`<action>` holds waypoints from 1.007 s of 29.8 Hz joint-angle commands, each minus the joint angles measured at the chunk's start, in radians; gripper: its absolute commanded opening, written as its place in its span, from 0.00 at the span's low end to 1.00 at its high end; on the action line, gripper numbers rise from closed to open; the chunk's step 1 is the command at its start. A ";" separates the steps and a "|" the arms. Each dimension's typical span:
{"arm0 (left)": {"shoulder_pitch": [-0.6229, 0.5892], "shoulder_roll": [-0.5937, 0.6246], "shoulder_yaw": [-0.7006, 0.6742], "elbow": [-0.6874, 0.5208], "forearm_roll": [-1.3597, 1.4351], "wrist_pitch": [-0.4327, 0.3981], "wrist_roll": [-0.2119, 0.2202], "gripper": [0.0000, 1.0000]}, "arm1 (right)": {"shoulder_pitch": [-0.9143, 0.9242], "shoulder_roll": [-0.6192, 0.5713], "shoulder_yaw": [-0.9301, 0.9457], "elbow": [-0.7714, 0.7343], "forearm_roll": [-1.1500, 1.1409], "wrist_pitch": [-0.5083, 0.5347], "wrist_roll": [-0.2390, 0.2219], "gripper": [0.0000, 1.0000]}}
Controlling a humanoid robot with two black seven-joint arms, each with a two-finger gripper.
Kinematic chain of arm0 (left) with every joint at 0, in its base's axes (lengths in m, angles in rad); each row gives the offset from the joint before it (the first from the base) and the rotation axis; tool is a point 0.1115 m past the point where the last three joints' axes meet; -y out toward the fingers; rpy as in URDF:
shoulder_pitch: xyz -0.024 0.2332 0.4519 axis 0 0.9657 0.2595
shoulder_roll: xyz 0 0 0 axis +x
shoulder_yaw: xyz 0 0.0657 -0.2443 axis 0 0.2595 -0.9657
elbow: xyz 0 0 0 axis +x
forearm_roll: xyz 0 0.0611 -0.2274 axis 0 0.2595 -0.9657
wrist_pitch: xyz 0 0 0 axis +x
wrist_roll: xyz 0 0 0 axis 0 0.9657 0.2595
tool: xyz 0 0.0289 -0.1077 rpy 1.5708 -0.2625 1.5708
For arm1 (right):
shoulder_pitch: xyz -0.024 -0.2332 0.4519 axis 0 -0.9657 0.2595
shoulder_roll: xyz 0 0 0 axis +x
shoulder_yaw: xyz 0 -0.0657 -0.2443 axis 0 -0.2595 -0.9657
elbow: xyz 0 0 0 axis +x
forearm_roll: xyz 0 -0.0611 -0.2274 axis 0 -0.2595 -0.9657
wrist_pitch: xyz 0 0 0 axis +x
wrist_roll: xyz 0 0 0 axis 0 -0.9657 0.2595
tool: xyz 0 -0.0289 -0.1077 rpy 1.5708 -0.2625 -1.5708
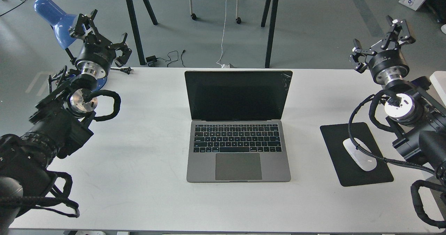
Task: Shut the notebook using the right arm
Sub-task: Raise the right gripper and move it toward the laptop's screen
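The space-grey notebook (238, 127) stands open in the middle of the white table (146, 179), its black screen upright and facing me, keyboard and trackpad toward me. My right gripper (381, 41) is open and empty, raised above the table's far right corner, well right of the screen's top edge. My left gripper (101, 34) is open and empty, raised at the far left by the blue lamp (55, 17).
A black mouse pad (355, 172) with a white mouse (360, 159) lies right of the notebook, partly under my right arm's cable loop. Table legs and cables stand on the floor behind the table.
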 commanded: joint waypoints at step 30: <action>0.000 0.000 0.003 -0.001 0.002 0.000 0.003 1.00 | 0.139 0.278 -0.261 -0.126 0.003 0.006 0.001 1.00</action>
